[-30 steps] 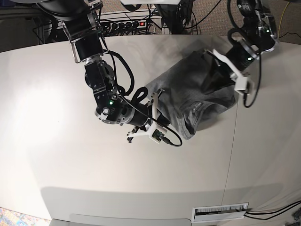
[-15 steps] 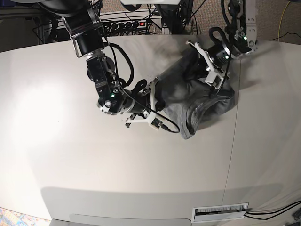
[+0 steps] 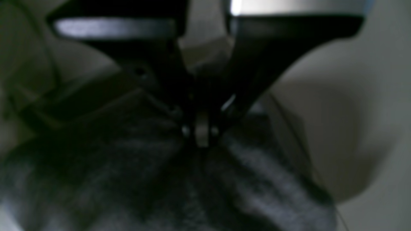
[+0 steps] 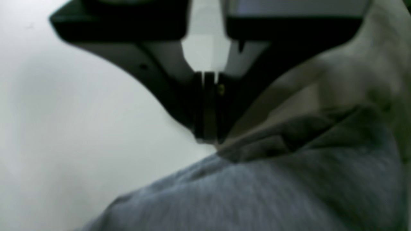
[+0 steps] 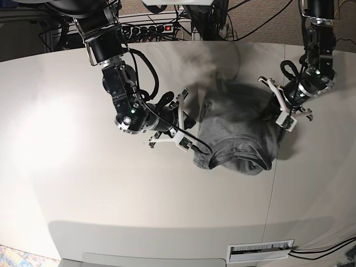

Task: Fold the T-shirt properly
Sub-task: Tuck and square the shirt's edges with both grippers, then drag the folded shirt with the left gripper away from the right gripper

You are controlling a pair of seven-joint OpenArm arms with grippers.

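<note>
The grey T-shirt (image 5: 239, 130) lies bunched and creased on the white table (image 5: 83, 183), right of centre, with its neck hem towards the front. My right gripper (image 5: 191, 119) is at the shirt's left edge. In the right wrist view the gripper (image 4: 208, 138) is shut, its tips just off the shirt's edge (image 4: 257, 192). My left gripper (image 5: 280, 111) is at the shirt's right edge. In the left wrist view it (image 3: 201, 134) is shut on gathered cloth (image 3: 224, 186) that fans out from the tips.
A table seam (image 5: 274, 178) runs front to back just right of the shirt. A power strip (image 5: 150, 28) and cables lie behind the table's far edge. A white slotted panel (image 5: 260, 250) sits at the front right. A cable (image 5: 194, 142) hangs from my right wrist.
My left arm has swung right and towards the front, dragging the shirt's right side with it. The shirt has spread and shifted towards the front. My right gripper has stayed near the shirt's left edge.
</note>
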